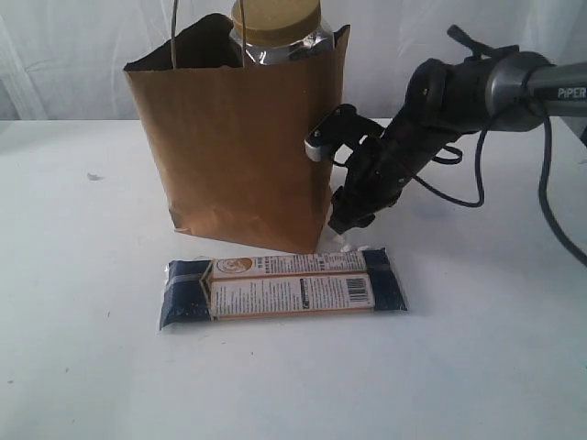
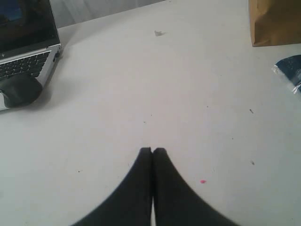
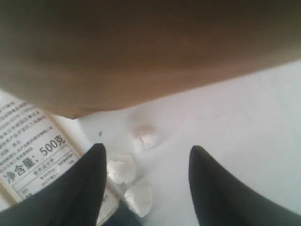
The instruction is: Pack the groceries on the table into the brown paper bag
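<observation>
A white table [image 1: 83, 367] is being shown with the bag [image 1: 238, 156] standing upright on it, mouth open. A laptop [image 2: 23, 52] is being seen well apart from the bag, in the left wrist view only. The packet [image 1: 284, 289] is lying flat just in front of the bag's base, its long side running along the bag's front wall, and is not yet being packed. The jar [image 1: 275, 41] is already being carried inside the bag, its lid [image 1: 275, 18] poking above the rim. The right gripper [image 1: 345, 234] is being held low at the bag's front corner, just above the packet's end there, jaws apart and nothing between them. The left gripper [image 2: 152, 150] is being held closed and empty over bare table, away from the bag. Small white lumps [image 3: 122, 168] are lying at that same corner; what they are cannot be told.

The small white lumps are judged to be the items being gone for. The packet is best being gripped across its narrow width, clear of the bag wall so the bag is not being shoved. Gripped near one end, it can be hung upright and lowered in beside the jar.
</observation>
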You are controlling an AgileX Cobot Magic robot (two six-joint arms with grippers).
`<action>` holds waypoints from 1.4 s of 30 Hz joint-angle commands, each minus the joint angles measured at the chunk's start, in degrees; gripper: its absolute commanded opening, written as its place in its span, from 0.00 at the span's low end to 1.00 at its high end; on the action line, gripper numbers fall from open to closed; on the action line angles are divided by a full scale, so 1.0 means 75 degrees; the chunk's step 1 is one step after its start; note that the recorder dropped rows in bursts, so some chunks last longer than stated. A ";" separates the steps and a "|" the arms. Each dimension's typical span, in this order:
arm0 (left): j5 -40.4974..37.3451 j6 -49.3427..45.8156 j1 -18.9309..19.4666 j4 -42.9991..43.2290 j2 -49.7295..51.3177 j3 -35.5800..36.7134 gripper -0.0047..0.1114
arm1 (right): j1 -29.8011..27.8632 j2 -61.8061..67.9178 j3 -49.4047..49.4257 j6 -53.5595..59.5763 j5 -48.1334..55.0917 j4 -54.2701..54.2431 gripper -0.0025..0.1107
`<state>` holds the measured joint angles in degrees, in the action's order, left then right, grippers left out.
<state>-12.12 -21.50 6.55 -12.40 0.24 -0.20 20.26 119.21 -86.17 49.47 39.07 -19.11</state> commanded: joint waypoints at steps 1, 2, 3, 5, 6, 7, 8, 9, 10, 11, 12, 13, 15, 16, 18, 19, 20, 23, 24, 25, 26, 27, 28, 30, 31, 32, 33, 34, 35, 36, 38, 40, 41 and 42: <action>0.0018 0.0004 0.0011 -0.0019 -0.0033 0.0027 0.04 | -0.0044 0.0234 -0.0067 0.0609 0.0015 -0.0041 0.46; 0.0018 0.0004 0.0011 -0.0019 -0.0033 0.0027 0.04 | -0.0044 0.0274 -0.0067 0.0609 -0.0137 -0.0056 0.46; 0.0018 0.0004 0.0011 -0.0019 -0.0033 0.0027 0.04 | -0.0044 0.0291 -0.0067 0.0609 -0.0295 -0.0070 0.45; 0.0018 0.0004 0.0011 -0.0019 -0.0033 0.0027 0.04 | -0.0044 0.0360 -0.0067 0.0609 -0.0546 -0.0184 0.42; 0.0018 0.0004 0.0011 -0.0019 -0.0033 0.0027 0.04 | -0.0044 0.0424 -0.0067 0.0609 -0.0594 -0.0274 0.40; 0.0018 0.0004 0.0011 -0.0019 -0.0033 0.0027 0.04 | -0.0044 0.0476 -0.0067 0.0609 -0.0613 -0.0366 0.39; 0.0018 0.0004 0.0011 -0.0019 -0.0033 0.0027 0.04 | -0.0044 0.0515 -0.0067 0.0609 -0.0625 -0.0425 0.38; 0.0018 0.0004 0.0011 -0.0019 -0.0033 0.0027 0.04 | -0.0044 0.0581 -0.0067 0.0609 -0.0625 -0.0493 0.38; 0.0018 0.0004 0.0011 -0.0019 -0.0033 0.0027 0.04 | -0.0044 0.0629 -0.0067 0.0609 -0.0647 -0.0528 0.38; 0.0018 0.0004 0.0011 -0.0019 -0.0033 0.0027 0.04 | -0.0044 0.0663 -0.0067 0.0609 -0.0687 -0.0550 0.38; 0.0018 0.0004 0.0011 -0.0019 -0.0033 0.0027 0.04 | -0.0044 0.0725 -0.0067 0.0609 -0.0705 -0.0583 0.38; 0.0018 0.0004 0.0011 -0.0019 -0.0033 0.0027 0.04 | -0.0044 0.0743 -0.0067 0.0609 -0.0717 -0.0598 0.38; 0.0018 0.0004 0.0011 -0.0019 -0.0033 0.0027 0.04 | -0.0044 0.0779 -0.0067 0.0609 -0.0755 -0.0645 0.38; 0.0018 0.0004 0.0011 -0.0019 -0.0033 0.0027 0.04 | -0.0044 0.0779 -0.0067 0.0609 -0.0779 -0.0682 0.38; 0.0018 0.0004 0.0011 -0.0019 -0.0033 0.0027 0.04 | -0.0044 0.0797 -0.0067 0.0609 -0.0802 -0.0737 0.38; 0.0018 0.0004 0.0011 -0.0019 -0.0033 0.0027 0.04 | -0.0044 0.0807 -0.0067 0.0593 -0.0795 -0.0775 0.38; 0.0018 0.0004 0.0011 -0.0019 -0.0033 0.0027 0.04 | -0.0044 0.0840 -0.0067 0.0577 -0.0795 -0.0789 0.38; 0.0018 0.0004 0.0011 -0.0019 -0.0033 0.0027 0.04 | -0.0044 0.0915 -0.0067 0.0577 -0.0688 -0.0932 0.33; 0.0018 0.0004 0.0011 -0.0019 -0.0033 0.0027 0.04 | -0.0044 0.0934 -0.0067 0.0577 -0.0656 -0.0932 0.30; 0.0018 0.0004 0.0011 -0.0019 -0.0033 0.0027 0.04 | -0.0044 0.0953 -0.0067 0.0577 -0.0619 -0.0951 0.26; 0.0018 0.0004 0.0011 -0.0019 -0.0033 0.0027 0.04 | -0.0044 0.0965 -0.0067 0.0577 -0.0602 -0.0952 0.23; 0.0018 0.0004 0.0011 -0.0019 -0.0033 0.0027 0.04 | -0.0044 0.1001 -0.0067 0.0577 -0.0585 -0.0952 0.18; 0.0018 0.0004 0.0011 -0.0019 -0.0033 0.0027 0.04 | -0.0044 0.1014 -0.0067 0.0577 -0.0567 -0.0952 0.15; 0.0018 0.0004 0.0011 -0.0019 -0.0033 0.0027 0.04 | -0.0044 0.1019 -0.0067 0.0563 -0.0522 -0.0952 0.07; 0.0018 0.0004 0.0011 -0.0019 -0.0033 0.0027 0.04 | -0.0044 0.1019 -0.0067 0.0522 -0.0491 -0.0952 0.03; 0.0018 0.0004 0.0011 -0.0019 -0.0033 0.0027 0.04 | -0.0044 0.1019 -0.0067 0.0415 -0.0477 -0.0952 0.02; 0.0018 0.0004 0.0011 -0.0019 -0.0033 0.0027 0.04 | -0.0044 0.0998 -0.0067 0.0354 -0.0424 -0.0952 0.02; 0.0018 0.0004 0.0011 -0.0019 -0.0033 0.0027 0.04 | -0.0044 0.0955 -0.0067 0.0354 -0.0341 -0.0952 0.02; 0.0018 0.0004 0.0011 -0.0019 -0.0033 0.0027 0.04 | -0.0044 0.0905 -0.0067 0.0354 -0.0209 -0.0952 0.02; 0.0018 0.0004 0.0011 -0.0019 -0.0033 0.0027 0.04 | -0.0044 0.0863 -0.0067 0.0354 -0.0080 -0.0938 0.02; 0.0018 0.0004 0.0011 -0.0019 -0.0033 0.0027 0.04 | -0.0044 0.0691 -0.0067 0.0354 0.0241 -0.0883 0.02; 0.0018 0.0004 0.0011 -0.0019 -0.0033 0.0027 0.04 | -0.0044 0.0527 -0.0067 0.0334 0.0491 -0.0811 0.02; 0.0018 0.0004 0.0011 -0.0019 -0.0033 0.0027 0.04 | -0.0044 0.0451 -0.0067 0.0278 0.0591 -0.0781 0.02; 0.0018 0.0004 0.0011 -0.0019 -0.0033 0.0027 0.04 | -0.0044 0.0401 -0.0067 0.0192 0.0638 -0.0744 0.02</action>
<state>-12.12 -21.50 6.55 -12.40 0.24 -0.20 20.04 123.85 -86.76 51.90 40.49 -25.82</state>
